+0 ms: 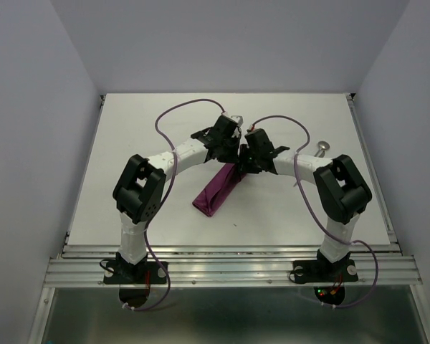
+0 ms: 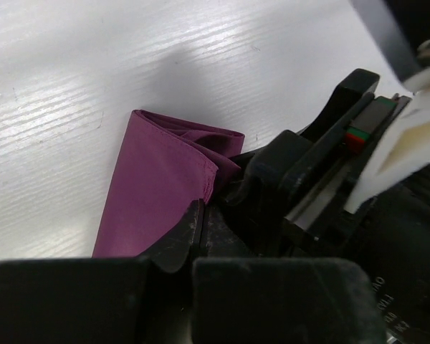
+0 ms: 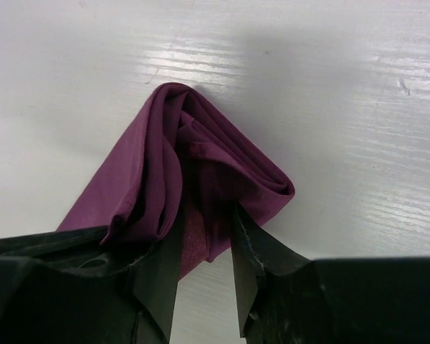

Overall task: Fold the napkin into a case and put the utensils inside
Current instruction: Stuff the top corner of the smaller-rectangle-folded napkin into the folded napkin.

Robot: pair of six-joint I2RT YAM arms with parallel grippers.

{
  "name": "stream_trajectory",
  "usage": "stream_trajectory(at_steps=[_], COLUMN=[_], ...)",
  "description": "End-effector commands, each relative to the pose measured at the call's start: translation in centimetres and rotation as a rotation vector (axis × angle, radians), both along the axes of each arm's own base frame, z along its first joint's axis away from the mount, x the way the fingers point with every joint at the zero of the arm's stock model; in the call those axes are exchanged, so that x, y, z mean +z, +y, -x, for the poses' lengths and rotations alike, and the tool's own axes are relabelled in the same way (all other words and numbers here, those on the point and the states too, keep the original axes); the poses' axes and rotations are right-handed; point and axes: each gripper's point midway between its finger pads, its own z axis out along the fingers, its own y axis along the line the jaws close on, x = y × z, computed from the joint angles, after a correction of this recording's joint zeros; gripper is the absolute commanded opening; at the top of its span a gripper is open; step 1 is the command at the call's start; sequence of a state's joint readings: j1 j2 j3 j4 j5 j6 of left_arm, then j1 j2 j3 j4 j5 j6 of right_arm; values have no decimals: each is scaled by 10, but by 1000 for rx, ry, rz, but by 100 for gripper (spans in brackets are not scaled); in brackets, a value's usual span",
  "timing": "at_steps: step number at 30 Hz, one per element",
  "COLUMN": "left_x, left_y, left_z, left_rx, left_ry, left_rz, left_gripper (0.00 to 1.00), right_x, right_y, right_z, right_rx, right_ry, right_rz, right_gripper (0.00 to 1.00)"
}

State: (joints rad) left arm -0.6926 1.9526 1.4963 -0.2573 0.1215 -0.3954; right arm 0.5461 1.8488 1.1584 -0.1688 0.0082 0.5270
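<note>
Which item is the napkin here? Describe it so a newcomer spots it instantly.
Start at the white table, midway between the left arm and right arm. The napkin is a narrow folded strip lying diagonally, far end under the arms' tips. Nothing else there is plum-purple.

The white counter (image 1: 129, 136) is carrying the plum-purple napkin (image 1: 216, 193), which is lying slantwise near its middle, folded into a narrow strip. A shiny silver utensil (image 1: 322, 147) is lying well apart from it, near the counter's right edge.

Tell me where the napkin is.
Top view: the napkin lies mid-table as a folded strip, its far end between the left gripper and right gripper.
</note>
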Motion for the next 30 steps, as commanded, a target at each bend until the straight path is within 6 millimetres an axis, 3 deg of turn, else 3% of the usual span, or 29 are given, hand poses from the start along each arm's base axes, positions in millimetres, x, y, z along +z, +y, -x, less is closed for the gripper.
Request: stream_trajectory(at_steps=[1,5,13,19,30], left_x=[24,22,20,11,-22], left_y=[-5,-6,-5,-2,-3], left_z=[-2,-1,0,4,15], left_rx=[-7,-11,-15,-31,-82], left_ry=[-42,-38,-33,-18,64], left_rz=[52,52,42,31,-4], left_gripper=[0,0,0,0,0], right_x=[5,3,13,19,34], right_y=[4,1,-9,-14,-11], right_z=[-11,-15,-21,-19,-18], right_rx=[-12,-27,-98,-139,-176], right_ry=[-41,-49,-86,-109,-139], right_rz=[38,57,75,51,-23], right_gripper=[36,29,1,1,1])
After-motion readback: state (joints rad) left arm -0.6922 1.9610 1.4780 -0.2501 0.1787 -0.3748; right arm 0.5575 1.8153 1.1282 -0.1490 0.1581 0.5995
